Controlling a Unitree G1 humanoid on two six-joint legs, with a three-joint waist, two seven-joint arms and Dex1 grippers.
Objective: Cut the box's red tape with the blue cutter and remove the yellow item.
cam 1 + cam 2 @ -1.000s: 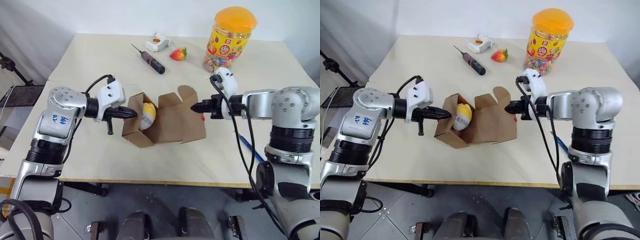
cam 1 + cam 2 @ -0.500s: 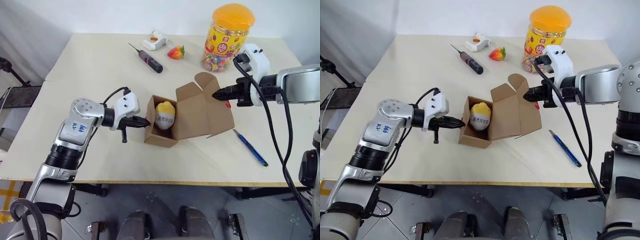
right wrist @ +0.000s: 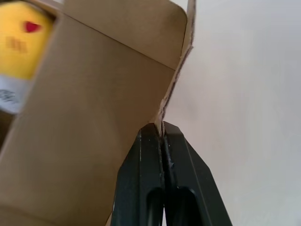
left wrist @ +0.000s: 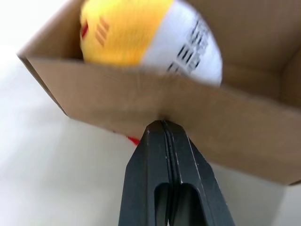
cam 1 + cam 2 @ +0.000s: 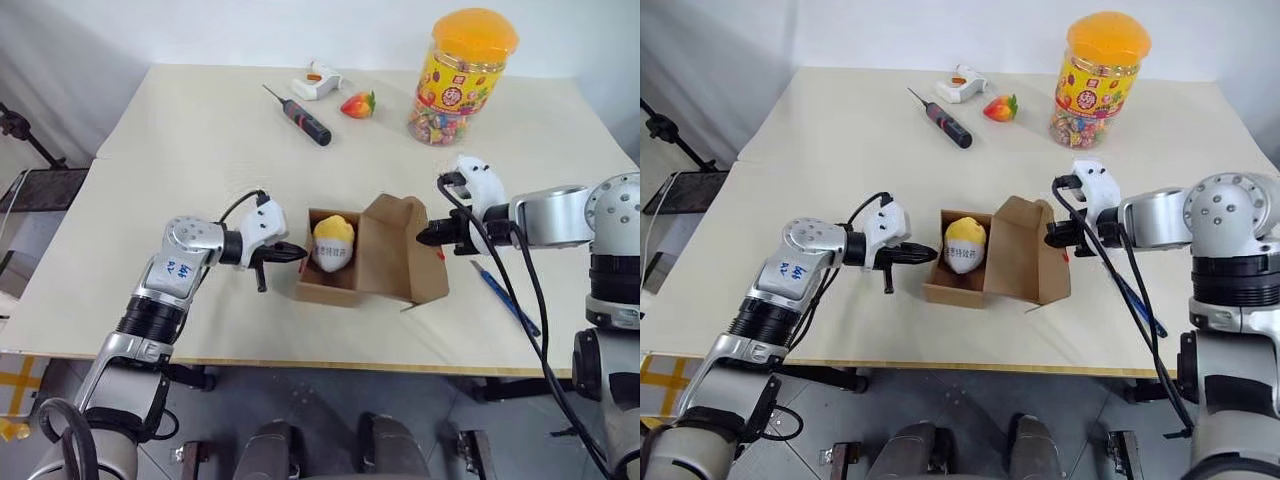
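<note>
1. Since the earlier frame: both arms lowered, and the box brought down with them — now resting on the table, lid flap swung open toward the right side
2. Left pincer shut against the outside of the box's near wall, fingers pressed together below the cardboard edge in the left wrist view
3. Right pincer clenched on the edge of the open flap, holding it back
4. Yellow item sitting inside the open box, yellow half up, printed white half below — plainly reachable from above
5. Blue cutter lying on the table just right of the box, beneath the right arm, untouched; a sliver of red tape showing at the flap's outer face
6. Step in hand, by judgement: cutting finished, box held open and steadied for removal
7. Next move likely calls for freeing one pincer, opening it, and reaching into the box for the yellow item while the other keeps the box still
8. Screwdriver, strawberry toy and candy jar lying as before at the far side
</note>
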